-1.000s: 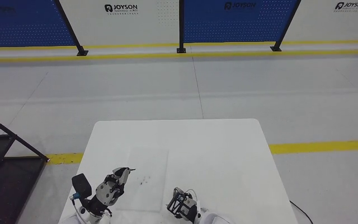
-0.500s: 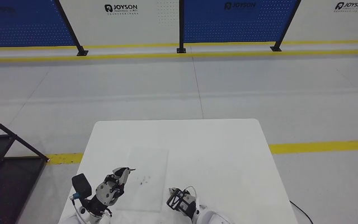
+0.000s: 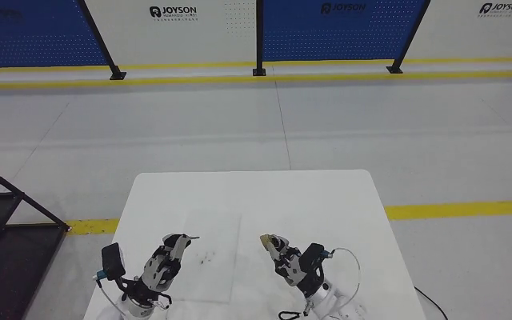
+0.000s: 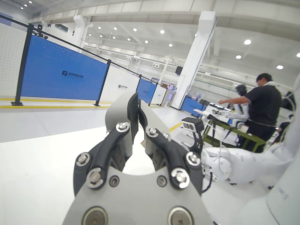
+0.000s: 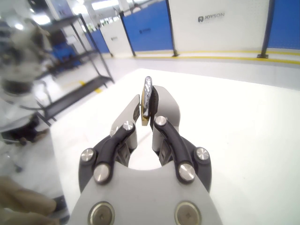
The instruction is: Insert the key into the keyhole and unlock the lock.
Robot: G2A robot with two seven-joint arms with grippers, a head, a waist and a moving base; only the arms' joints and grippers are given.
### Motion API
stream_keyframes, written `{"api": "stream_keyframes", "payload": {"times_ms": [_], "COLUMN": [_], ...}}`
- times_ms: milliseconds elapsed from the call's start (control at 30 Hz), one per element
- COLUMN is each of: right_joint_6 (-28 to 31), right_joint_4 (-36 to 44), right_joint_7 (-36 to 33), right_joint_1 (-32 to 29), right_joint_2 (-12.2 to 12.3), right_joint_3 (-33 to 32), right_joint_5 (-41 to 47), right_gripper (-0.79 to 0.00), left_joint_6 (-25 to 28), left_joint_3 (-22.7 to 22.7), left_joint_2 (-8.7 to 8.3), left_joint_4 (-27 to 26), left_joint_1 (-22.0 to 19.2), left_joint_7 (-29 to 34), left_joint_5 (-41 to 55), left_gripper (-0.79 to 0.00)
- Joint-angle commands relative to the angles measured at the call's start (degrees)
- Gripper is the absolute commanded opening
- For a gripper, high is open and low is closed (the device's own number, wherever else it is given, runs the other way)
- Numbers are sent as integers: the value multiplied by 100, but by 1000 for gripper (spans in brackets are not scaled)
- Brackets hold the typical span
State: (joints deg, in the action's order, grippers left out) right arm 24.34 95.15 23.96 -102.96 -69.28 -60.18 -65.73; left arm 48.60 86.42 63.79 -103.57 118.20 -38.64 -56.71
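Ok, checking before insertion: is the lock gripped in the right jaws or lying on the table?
Gripped. In the right wrist view the right gripper has its jaws shut on the lock, above the table.

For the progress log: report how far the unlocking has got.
Done: right gripper clamps the lock above the table; left gripper is shut on what looks like the key. In hand: the two tips angle toward each other, apart. Left: inserting and turning the key.
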Motion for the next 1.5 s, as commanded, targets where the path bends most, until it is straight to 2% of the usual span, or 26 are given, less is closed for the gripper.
{"api": "stream_keyframes", "payload": {"times_ms": [0,100,633,767,933,1067,1200,1467], "right_joint_6": [553,1238,1238,1190,1399,1956,2315,2580], "right_joint_4": [24,0,0,14,-157,-497,-867,-1236], "right_joint_7": [284,435,435,398,1098,1807,2245,2844], "right_joint_1": [-55,-55,-55,-12,168,329,555,755], "right_joint_2": [35,87,87,58,-71,-191,-310,-479], "right_joint_3": [-93,-192,-192,-72,339,740,1025,1328], "right_joint_5": [179,288,288,471,1117,1517,1763,1621], "right_gripper": [-785,-785,-785,-785,-785,-785,-785,-785], "left_joint_6": [87,332,332,139,157,636,932,940], "left_joint_3": [-184,-352,-352,-620,-1092,-1515,-1814,-2418], "left_joint_2": [24,37,37,84,189,262,313,387], "left_joint_4": [37,120,120,58,217,343,505,592], "left_joint_1": [-41,-114,-114,-270,-455,-524,-623,-925], "left_joint_7": [-102,-65,-65,83,-229,-403,-281,117], "left_joint_5": [50,150,150,664,1329,2057,2486,3066], "left_gripper": [-785,-785,-785,-785,-785,-785,-785,-785]}}
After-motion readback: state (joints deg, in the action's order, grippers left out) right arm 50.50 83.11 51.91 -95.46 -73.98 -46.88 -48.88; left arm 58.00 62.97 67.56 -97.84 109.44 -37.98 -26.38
